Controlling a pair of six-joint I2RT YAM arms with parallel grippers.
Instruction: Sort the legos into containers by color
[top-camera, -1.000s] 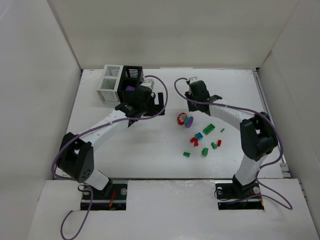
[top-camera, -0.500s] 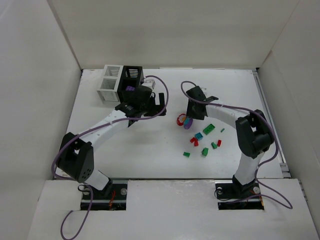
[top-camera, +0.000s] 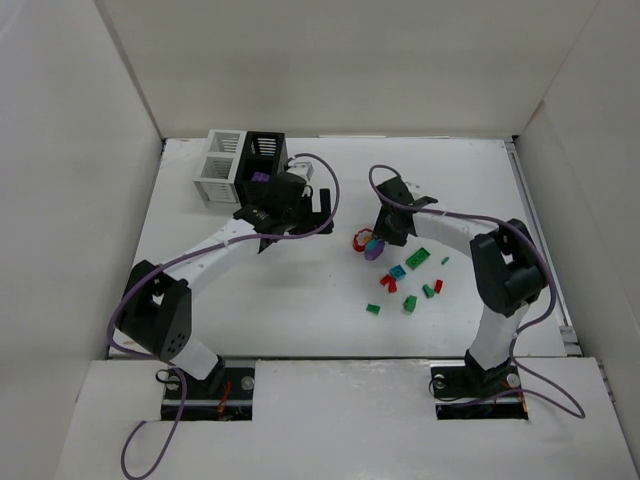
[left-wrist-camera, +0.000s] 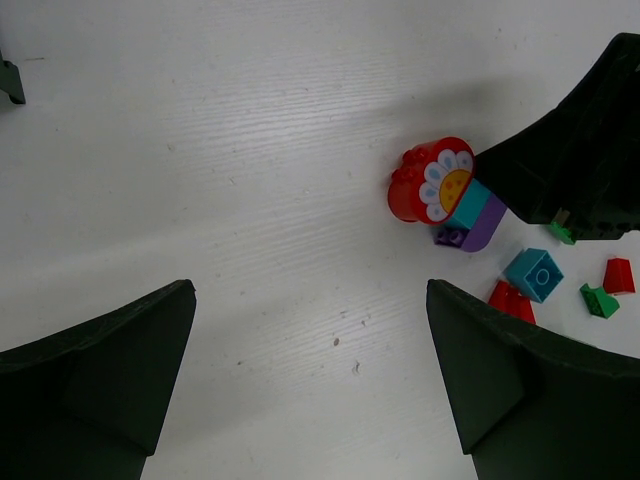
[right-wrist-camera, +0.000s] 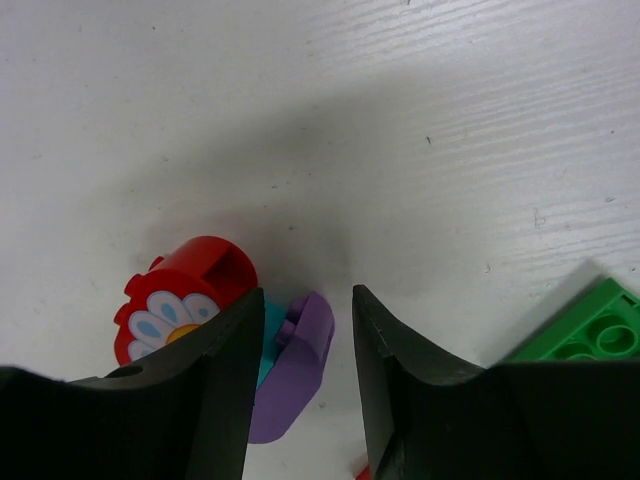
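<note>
Moved: right arm, having swung in and down over the brick cluster.
- White slatted box and joined black slatted box: sitting at the back left of the white counter. The black one is holding a small purple brick.
- Left fingers: hanging spread wide and empty just beside the boxes.
- Right fingers: standing narrowed around the purple rounded brick, which is joined to the red flower piece. Likely lining up a grip, not yet clamping.
- Loose green, red and teal bricks: lying right of the cluster, awaiting sorting.

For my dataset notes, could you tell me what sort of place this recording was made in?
Probably a lab test cell for robot manipulation: a left arm and right arm bolted to a white table, plain white panels walling it in, and toy bricks and slatted boxes as props.
</note>
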